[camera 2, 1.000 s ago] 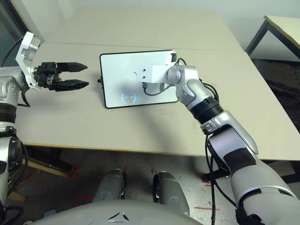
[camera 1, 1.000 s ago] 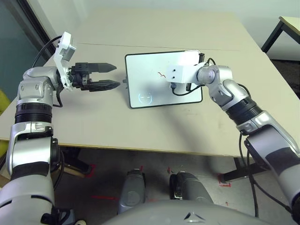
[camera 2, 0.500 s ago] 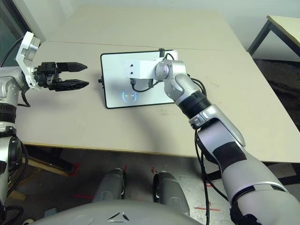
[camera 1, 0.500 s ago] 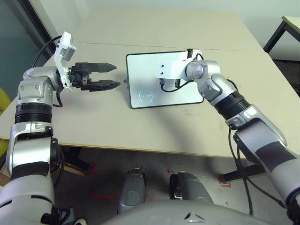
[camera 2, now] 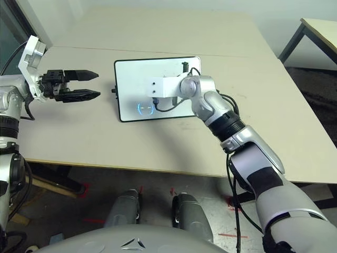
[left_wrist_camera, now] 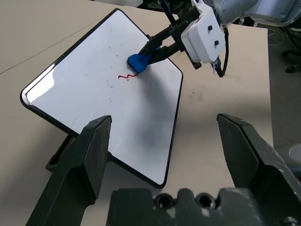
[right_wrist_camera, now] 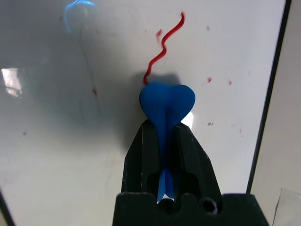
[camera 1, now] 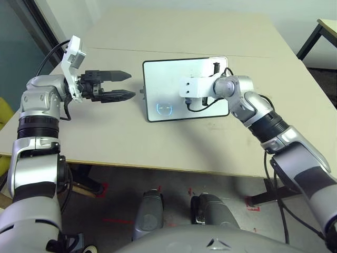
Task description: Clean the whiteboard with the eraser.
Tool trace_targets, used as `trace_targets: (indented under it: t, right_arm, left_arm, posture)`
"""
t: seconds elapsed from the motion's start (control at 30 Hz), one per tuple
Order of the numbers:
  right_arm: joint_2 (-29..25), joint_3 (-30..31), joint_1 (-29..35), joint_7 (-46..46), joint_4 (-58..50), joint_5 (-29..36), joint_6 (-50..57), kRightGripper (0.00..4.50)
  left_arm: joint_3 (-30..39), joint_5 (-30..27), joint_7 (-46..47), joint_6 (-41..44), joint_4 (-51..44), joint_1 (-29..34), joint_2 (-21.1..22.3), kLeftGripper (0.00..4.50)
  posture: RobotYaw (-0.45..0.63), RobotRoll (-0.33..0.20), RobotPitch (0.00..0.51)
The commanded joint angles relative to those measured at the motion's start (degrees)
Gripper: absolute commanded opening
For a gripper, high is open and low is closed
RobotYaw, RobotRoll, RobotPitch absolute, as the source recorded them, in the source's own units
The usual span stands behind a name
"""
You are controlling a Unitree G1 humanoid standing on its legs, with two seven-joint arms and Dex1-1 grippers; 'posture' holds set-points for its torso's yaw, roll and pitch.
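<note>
- Your right pincer (right_wrist_camera: 164, 141) grips the eraser (right_wrist_camera: 167, 106), pressed on the whiteboard (left_wrist_camera: 84, 89) mid-worktop (camera 1: 105, 137).
- The red scribble (right_wrist_camera: 162, 52) starts at the eraser's tip and runs straight ahead of it.
- Your left pincer (camera 1: 125, 85) hangs open, well left.

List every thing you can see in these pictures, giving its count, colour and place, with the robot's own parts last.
table: one, beige, under everything.
whiteboard: one, white with thin black frame, lying at the table's middle.
red squiggle: one, red, on the whiteboard just ahead of the eraser.
second table: one, beige top on dark legs, far right.
eraser: one, blue, pinched in the right gripper, against the whiteboard.
left gripper: one, black, open, held above the table left of the whiteboard.
right gripper: one, black, over the whiteboard.
</note>
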Motion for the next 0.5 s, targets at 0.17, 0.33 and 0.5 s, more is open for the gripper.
trace_targets:
  t: [0.17, 0.33, 0.5]
  right_arm:
    - [-1.83, 0.28, 1.77, 1.49, -0.05, -0.83, 1.11, 0.14]
    - [-0.14, 0.75, 1.07, 1.37, -0.29, -0.76, 1.34, 0.14]
    - [2.24, 1.29, -0.21, 1.01, 0.64, -0.9, 1.51, 0.14]
  left_arm:
    - [-0.42, 0.24, -0.28, -0.3, -0.22, -0.27, -0.13, 4.5]
    - [-0.35, 0.27, -0.25, -0.32, -0.18, -0.24, -0.01, 4.5]
    - [-0.25, 0.28, -0.19, -0.33, -0.15, -0.21, 0.15, 4.5]
  posture:
    - [0.27, 0.0, 0.048]
    - [0.28, 0.0, 0.047]
    - [0.29, 0.0, 0.048]
